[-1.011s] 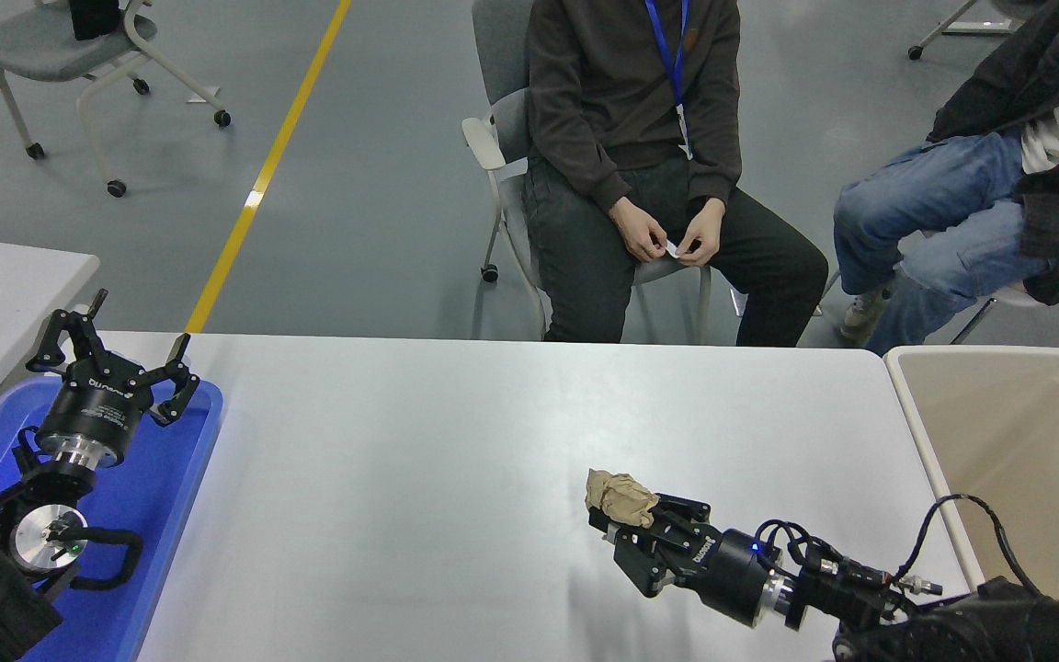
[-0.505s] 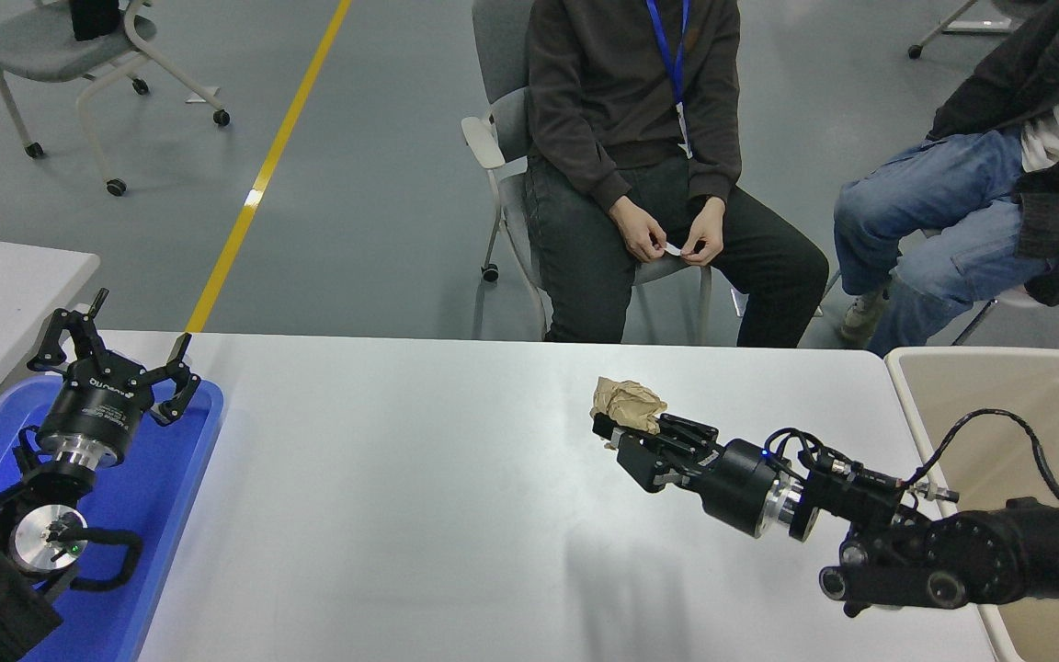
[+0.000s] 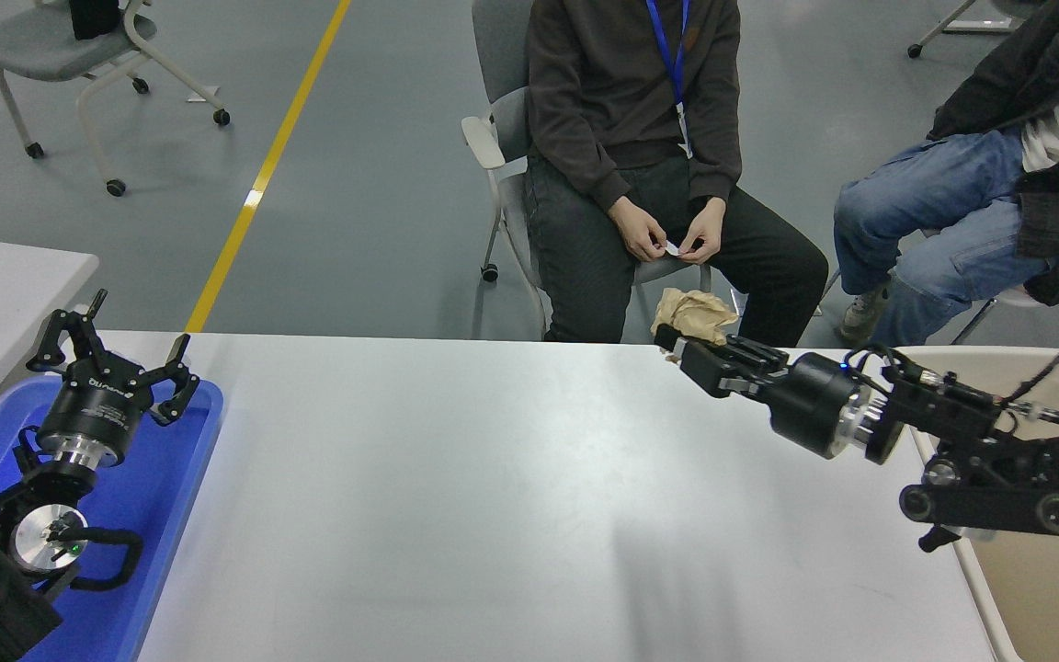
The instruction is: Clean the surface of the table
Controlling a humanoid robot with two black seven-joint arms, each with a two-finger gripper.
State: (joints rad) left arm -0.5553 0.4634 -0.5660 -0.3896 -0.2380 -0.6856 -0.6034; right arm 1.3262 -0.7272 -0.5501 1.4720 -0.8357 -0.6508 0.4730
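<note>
since a second ago the right gripper (image 3: 677, 338) has risen from low over the table surface (image 3: 493, 496), near its middle, and travelled toward the far edge and the right, carrying its load along. its fingers are closed tight on a crumpled brown paper wad (image 3: 693, 313), which sits up at the fingertips, clear of the tabletop and just over the far edge. the right arm reaches in from the right side, crossing above the near rim of a beige bin (image 3: 1026, 386) that stands against the table's right edge. the table surface itself is a broad, pale grey-white slab with rounded corners, smooth and bare in the middle, showing only soft shadows. at its left edge a blue tray (image 3: 153, 478) lies, and the left gripper (image 3: 111, 345) hangs parked over it, fingers spread wide, holding nothing. beyond the far edge two people sit on chairs; one person's hands (image 3: 672, 241) pinch a small white scrap.
</note>
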